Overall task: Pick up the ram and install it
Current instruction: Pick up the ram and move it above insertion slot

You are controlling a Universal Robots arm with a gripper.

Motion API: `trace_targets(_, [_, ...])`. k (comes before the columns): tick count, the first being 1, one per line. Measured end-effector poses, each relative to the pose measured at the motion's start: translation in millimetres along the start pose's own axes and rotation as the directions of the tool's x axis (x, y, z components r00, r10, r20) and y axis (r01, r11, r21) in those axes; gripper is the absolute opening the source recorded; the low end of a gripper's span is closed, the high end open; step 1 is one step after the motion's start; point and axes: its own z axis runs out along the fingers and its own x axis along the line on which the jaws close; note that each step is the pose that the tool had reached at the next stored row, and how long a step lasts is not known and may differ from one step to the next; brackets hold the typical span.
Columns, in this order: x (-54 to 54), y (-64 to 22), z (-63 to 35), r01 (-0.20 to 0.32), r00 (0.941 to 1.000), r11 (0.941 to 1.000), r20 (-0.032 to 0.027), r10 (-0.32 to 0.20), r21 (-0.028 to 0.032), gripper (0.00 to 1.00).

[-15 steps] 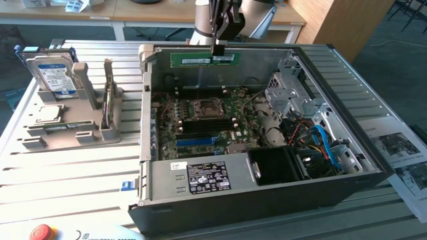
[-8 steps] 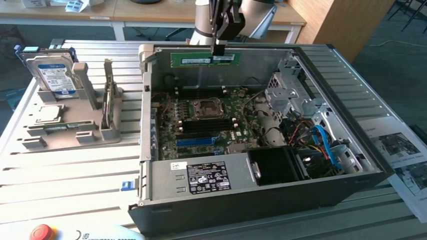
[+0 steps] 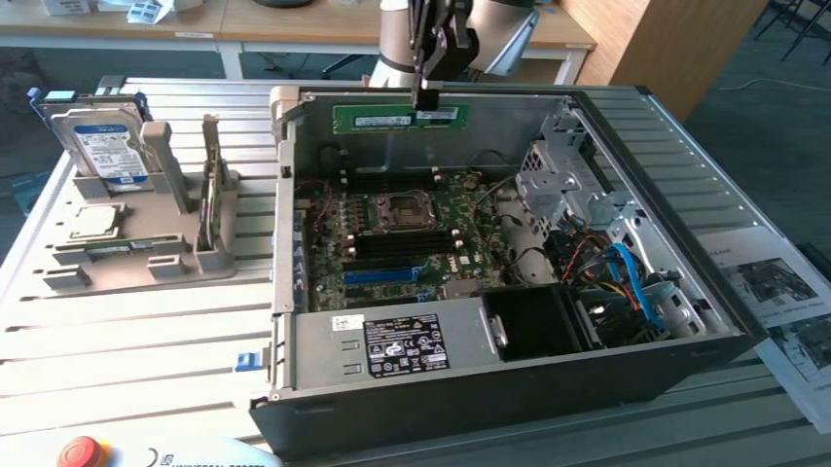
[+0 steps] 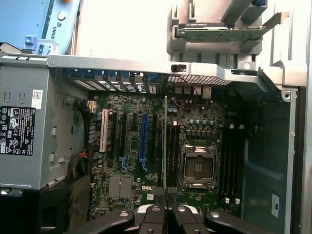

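The ram is a long green stick with a white label. It hangs level above the motherboard in the open computer case, and my gripper is shut on its top edge from above. In the wrist view the ram appears edge-on as a thin line running out from my gripper over the motherboard. Below it lie dark memory slots beside the empty CPU socket. In the exterior view those slots sit just in front of the CPU socket.
A grey holder on the exterior view's left carries a hard drive and a square silver CPU. The power supply, drive cage and cables crowd the case. Papers lie at the right.
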Motion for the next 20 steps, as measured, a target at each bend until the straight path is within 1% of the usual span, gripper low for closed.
trace_targets(3, [0.0, 0.0, 0.0, 0.000, 1.0000, 1.0000, -0.0001, 0.000, -0.0001, 0.11])
trace_targets(5, [0.1, -0.1, 1.3, 0.000, 1.0000, 1.0000, 0.0024, 0.000, 0.0002, 0.11])
trace_targets(6, [0.0, -0.1, 3.0, 0.000, 1.0000, 1.0000, 0.0033, 0.000, 0.0005, 0.11])
trace_targets(20, [-0.4, -1.0, 28.4, 0.000, 1.0000, 1.0000, 0.0033, 0.000, 0.0003, 0.11])
